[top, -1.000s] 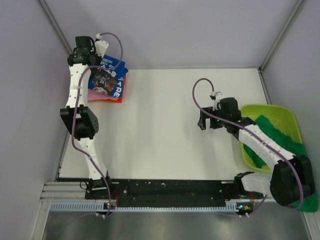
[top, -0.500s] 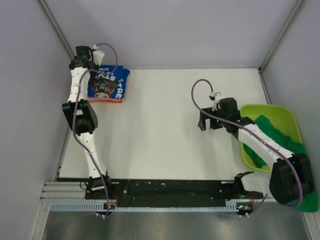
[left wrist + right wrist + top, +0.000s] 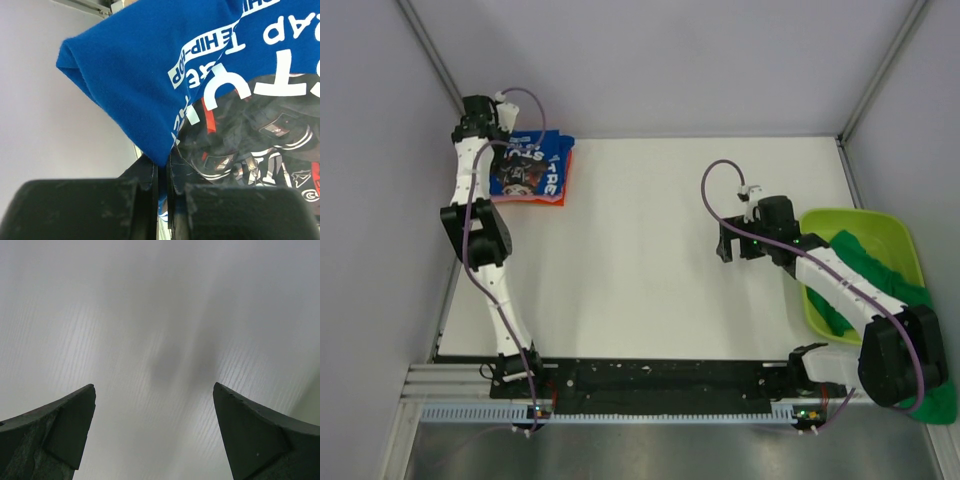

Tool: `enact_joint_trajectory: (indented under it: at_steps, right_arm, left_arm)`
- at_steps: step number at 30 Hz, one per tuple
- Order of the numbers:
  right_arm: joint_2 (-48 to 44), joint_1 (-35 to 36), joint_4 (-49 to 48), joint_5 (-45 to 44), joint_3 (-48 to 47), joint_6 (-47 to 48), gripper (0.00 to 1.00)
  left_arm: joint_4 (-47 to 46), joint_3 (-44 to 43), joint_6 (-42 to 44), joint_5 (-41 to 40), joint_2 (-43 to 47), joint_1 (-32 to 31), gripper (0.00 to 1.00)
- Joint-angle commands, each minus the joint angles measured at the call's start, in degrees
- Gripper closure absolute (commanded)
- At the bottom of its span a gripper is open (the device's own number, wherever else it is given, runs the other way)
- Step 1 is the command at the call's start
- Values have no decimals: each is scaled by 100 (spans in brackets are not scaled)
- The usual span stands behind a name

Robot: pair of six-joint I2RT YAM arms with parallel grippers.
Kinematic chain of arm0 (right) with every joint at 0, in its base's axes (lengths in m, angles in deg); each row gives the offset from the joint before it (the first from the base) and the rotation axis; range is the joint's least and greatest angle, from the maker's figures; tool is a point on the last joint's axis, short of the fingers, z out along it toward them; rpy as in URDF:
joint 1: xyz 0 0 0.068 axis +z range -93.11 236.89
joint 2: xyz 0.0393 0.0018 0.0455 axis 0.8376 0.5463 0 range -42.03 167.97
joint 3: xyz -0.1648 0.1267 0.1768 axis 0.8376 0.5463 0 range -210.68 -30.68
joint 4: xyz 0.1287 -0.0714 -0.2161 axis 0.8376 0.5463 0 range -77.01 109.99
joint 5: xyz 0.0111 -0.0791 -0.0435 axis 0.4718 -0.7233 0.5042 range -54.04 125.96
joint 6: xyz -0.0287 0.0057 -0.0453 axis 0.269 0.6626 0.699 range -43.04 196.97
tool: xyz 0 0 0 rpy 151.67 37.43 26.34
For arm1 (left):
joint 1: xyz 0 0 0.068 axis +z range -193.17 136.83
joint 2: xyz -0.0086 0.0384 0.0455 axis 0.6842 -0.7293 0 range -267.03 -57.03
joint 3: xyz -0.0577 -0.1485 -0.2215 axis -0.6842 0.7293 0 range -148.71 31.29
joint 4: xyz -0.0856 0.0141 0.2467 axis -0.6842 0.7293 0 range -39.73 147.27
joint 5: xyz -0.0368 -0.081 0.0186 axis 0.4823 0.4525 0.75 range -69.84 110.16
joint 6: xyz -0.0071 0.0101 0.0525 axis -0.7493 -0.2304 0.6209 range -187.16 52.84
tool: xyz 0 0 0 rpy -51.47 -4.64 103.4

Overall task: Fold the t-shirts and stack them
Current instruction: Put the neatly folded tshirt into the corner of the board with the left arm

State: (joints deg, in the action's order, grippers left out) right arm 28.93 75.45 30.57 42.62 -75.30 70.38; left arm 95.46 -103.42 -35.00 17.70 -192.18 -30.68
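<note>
Shifted left since earlier: blue t-shirt [image 3: 525, 172], now folded at the tabletop's [image 3: 650, 250] far-left corner over a pink t-shirt [image 3: 512, 200]. Green t-shirt [image 3: 880, 275] drapes over the tub [image 3: 865, 218] at right. Left gripper [image 3: 161, 170] pinches the blue t-shirt's fold. Right gripper [image 3: 154, 390] is spread wide, above bare tabletop.

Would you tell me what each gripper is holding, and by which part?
The left gripper pinches the blue t-shirt by its folded edge; the right gripper is open, holding nothing.
</note>
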Motion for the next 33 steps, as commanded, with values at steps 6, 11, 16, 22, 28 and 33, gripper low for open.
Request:
enact_joint_trajectory:
  at_steps: [6, 11, 16, 22, 28, 33]
  right_arm:
    - [67, -55, -36, -33, -117, 79, 1]
    - [50, -55, -1, -6, -108, 88, 1]
    - [111, -55, -1, 29, -134, 97, 1]
    - [182, -55, 8, 20, -126, 114, 1]
    - [181, -55, 96, -15, -117, 202, 1]
    - [199, -55, 149, -42, -161, 255, 1]
  left_arm:
    - [-493, -108, -105, -351, -37, 263, 82]
    - [-739, -20, -359, -607, 155, 201, 24]
    - [-1117, 559, -536, -282, 858, -281, 27]
    - [-802, 62, -579, -61, 255, -1142, 34]
    - [-889, -248, -843, -70, -354, -1530, 39]
    - [-1144, -257, -905, -351, -442, -1557, 50]
